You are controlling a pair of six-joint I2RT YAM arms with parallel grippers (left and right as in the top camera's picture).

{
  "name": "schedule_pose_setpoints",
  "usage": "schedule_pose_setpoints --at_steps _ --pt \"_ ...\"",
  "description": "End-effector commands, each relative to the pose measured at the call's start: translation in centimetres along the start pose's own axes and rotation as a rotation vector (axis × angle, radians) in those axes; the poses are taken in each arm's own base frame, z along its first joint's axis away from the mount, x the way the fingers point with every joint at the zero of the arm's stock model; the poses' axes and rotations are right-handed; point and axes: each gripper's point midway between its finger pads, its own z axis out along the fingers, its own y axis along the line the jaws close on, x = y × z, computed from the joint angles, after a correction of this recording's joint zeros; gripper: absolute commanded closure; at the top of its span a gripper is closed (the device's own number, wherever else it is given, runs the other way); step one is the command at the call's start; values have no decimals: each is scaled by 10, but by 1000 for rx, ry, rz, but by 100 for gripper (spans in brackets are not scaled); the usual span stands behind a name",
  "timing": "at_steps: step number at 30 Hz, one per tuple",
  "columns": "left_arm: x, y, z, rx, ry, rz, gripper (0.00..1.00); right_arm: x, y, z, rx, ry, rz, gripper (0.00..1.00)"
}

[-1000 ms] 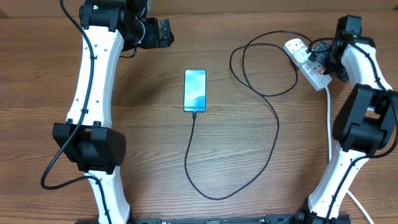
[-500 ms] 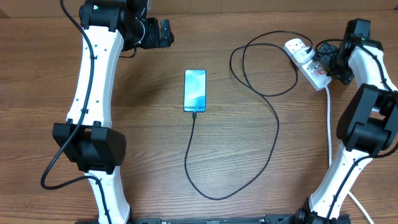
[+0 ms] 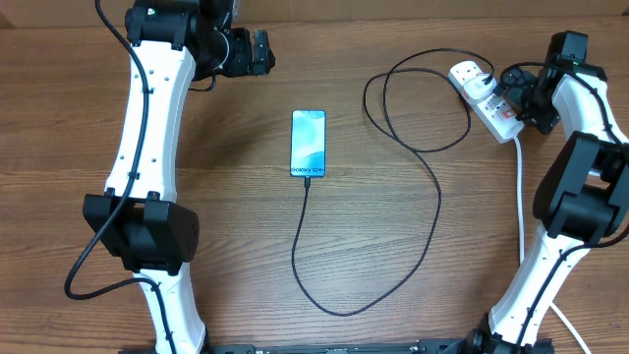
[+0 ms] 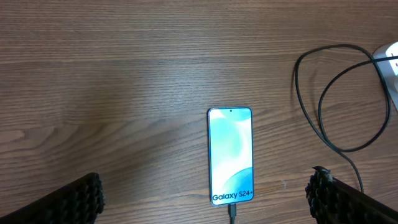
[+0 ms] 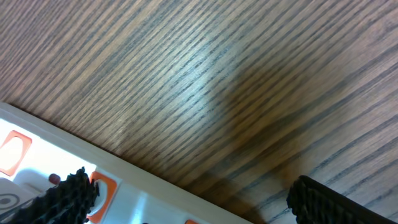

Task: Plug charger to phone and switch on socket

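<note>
The phone [image 3: 308, 144] lies flat at the table's middle, its blue-cyan screen lit; it also shows in the left wrist view [image 4: 231, 155]. The charger, a thin black cable [image 3: 432, 211], has its connector in the phone's bottom edge [image 4: 232, 213] and loops right and back to the socket. The socket [image 3: 499, 122] is a white power strip at the far right with a white plug [image 3: 470, 75] in it. My right gripper [image 3: 513, 90] is open just over the strip, one finger beside a red switch [image 5: 101, 186]. My left gripper [image 3: 263, 51] is open and empty, behind and left of the phone.
The strip's thick white lead [image 3: 520, 187] runs down the right side toward the right arm's base [image 3: 521, 315]. The left arm's base [image 3: 147, 236] stands at the front left. Bare wooden tabletop [image 3: 226, 197] lies around the phone.
My right gripper has turned slightly over the power strip. The left arm, the phone and the cable have not moved.
</note>
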Motion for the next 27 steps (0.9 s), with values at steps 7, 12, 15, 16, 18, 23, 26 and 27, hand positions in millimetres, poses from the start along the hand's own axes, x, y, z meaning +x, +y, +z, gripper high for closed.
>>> schedule_pose_setpoints --at_steps 7,12,15,16,18,23,26,27 --pt "1 -1 2 -7 4 -1 0 35 5 24 -33 135 -26 0" --pt "1 -1 2 -7 4 -1 0 41 6 23 -44 160 -41 0" --pt "1 -1 2 -7 4 -1 0 41 5 23 -44 163 -40 0" --pt "1 -1 2 -7 4 -1 0 41 5 23 -44 162 -40 0" --pt "1 -1 2 -7 4 -1 0 41 6 21 -43 164 -40 0" --pt "1 -1 2 -7 4 -1 0 29 0 -13 -24 172 6 0" --pt "1 -1 2 -7 4 -1 0 17 -6 -50 -3 147 82 0" --pt "1 -1 2 -7 4 -1 0 14 -7 -64 -7 136 94 0"
